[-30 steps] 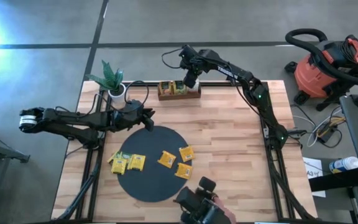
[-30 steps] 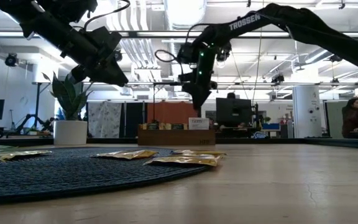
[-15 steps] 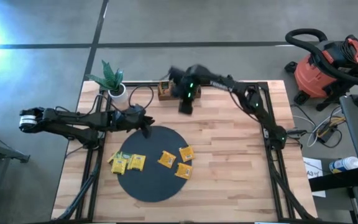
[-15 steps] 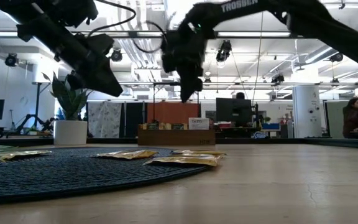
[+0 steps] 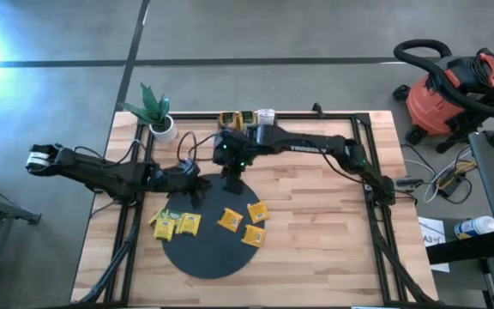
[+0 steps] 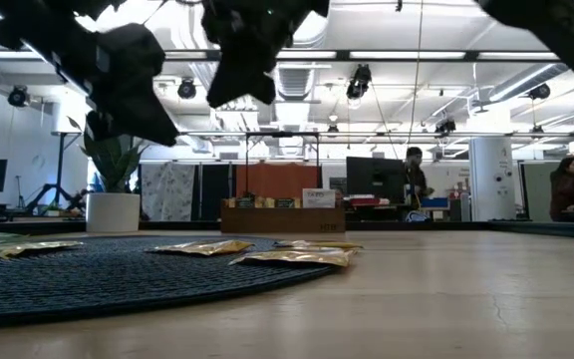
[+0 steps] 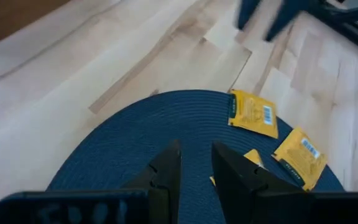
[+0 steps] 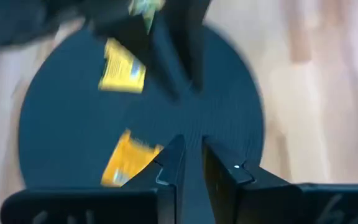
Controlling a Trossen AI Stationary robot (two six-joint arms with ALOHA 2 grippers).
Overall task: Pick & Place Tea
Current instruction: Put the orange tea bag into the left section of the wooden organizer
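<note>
Several yellow tea packets (image 5: 230,219) flat on black round mat (image 5: 208,257). Right hand (image 5: 231,182) over mat's far edge, fingers narrowly apart, empty. Left hand (image 5: 197,178) alongside, slightly open, empty.

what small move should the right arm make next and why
Probably lower the right gripper toward the nearest yellow tea packet. It hangs above the far edge of the black mat, nothing visible between its narrowly parted fingers, and several packets lie loose on the mat. The left gripper hovers close beside it, so go slowly.
</note>
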